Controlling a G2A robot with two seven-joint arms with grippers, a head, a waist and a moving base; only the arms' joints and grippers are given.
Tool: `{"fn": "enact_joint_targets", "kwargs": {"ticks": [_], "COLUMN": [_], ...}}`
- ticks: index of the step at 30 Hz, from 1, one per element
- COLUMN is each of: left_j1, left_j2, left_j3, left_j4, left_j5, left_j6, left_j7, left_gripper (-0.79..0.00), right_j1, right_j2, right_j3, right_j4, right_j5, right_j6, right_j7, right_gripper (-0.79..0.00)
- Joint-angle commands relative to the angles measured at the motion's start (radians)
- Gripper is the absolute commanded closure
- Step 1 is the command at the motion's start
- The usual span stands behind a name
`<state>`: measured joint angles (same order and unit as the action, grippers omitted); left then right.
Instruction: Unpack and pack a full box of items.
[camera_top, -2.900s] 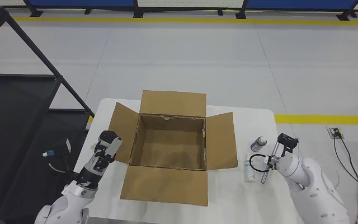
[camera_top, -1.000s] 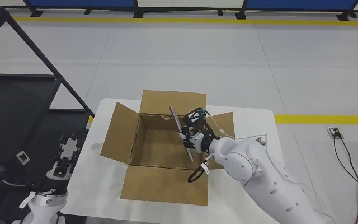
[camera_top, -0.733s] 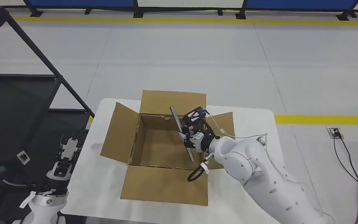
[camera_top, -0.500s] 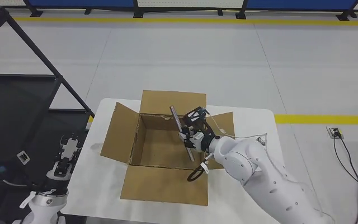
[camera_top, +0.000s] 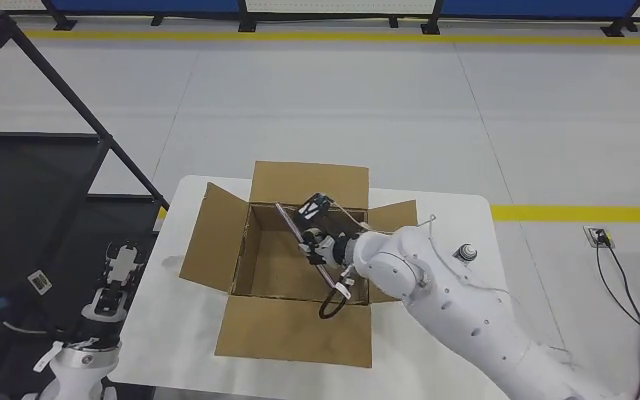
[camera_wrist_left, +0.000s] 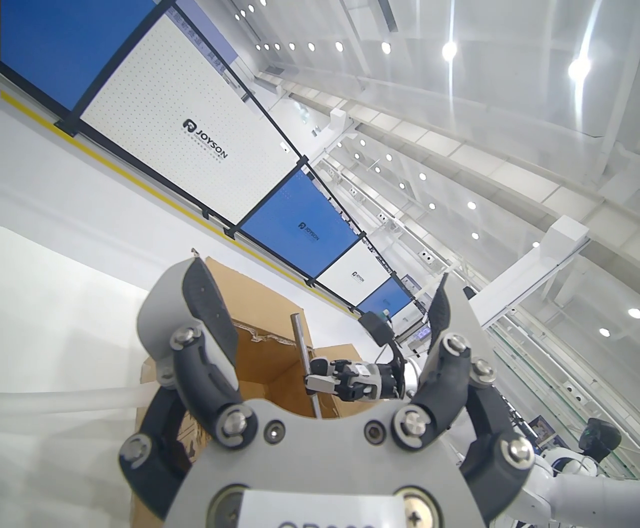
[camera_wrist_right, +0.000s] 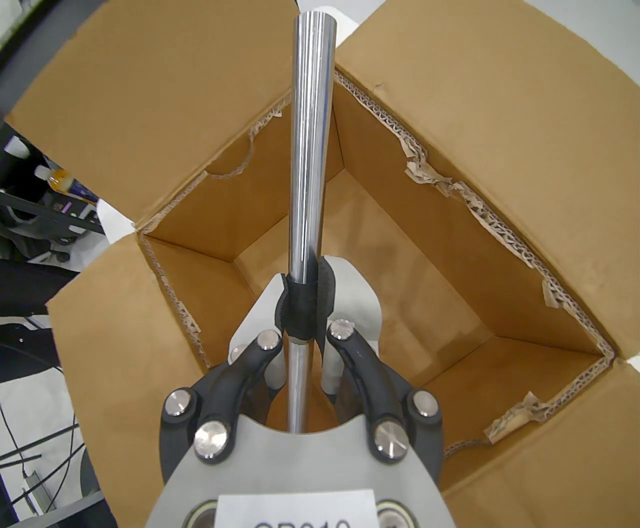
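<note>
Off at nine o'clock from the box (camera_top: 295, 330), just past the tabletop (camera_top: 195, 330) edge, the left claw (camera_top: 120, 262) sits with its fingers spread wide and nothing between them, well apart from the work. The box stands mid-tabletop with all four flaps folded out. Above its opening the right claw (camera_wrist_right: 302, 305) is clenched on a polished metal rod (camera_wrist_right: 307, 150), gripping it partway along. The rod is tilted, its long free end leaning toward eleven o'clock. At three o'clock, beyond the right flap, a can (camera_top: 462, 253) stands upright, close to the right arm.

My worry is the rod's length. Lowered at this tilt, its short end could jam against a wall or snag the torn cardboard rim. Let go too high, it may lean on a wall and stick out above the rim. Its smooth surface might also slide through the pads. The arm's sweep could clip the can.

By my count: one box, one rod, one can, two claws.
</note>
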<state>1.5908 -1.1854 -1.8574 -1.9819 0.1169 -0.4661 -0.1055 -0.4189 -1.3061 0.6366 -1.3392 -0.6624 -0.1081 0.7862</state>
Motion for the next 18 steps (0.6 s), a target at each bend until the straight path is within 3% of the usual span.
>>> {"fn": "enact_joint_targets", "kwargs": {"ticks": [1,9,18], "left_j1": [0.004,0.006,0.000], "left_j2": [-0.001,-0.004,-0.006], "left_j3": [-0.004,-0.011,-0.011], "left_j4": [-0.002,-0.013,-0.014], "left_j5": [0.002,0.009,0.019], "left_j6": [0.002,0.008,0.008], "left_j7": [0.007,0.022,0.022], "left_gripper": [-0.785,-0.785,-0.785], "right_j1": [0.043,0.163,0.230], "right_j2": [-0.028,-0.163,-0.323], "right_j3": [-0.046,-0.217,-0.303], "right_j4": [0.077,0.345,0.653], "right_j5": [0.010,-0.016,0.033], "right_j6": [-0.035,-0.012,-0.040], "right_j7": [0.000,0.041,0.045], "right_gripper": [0.000,0.000,0.000]}}
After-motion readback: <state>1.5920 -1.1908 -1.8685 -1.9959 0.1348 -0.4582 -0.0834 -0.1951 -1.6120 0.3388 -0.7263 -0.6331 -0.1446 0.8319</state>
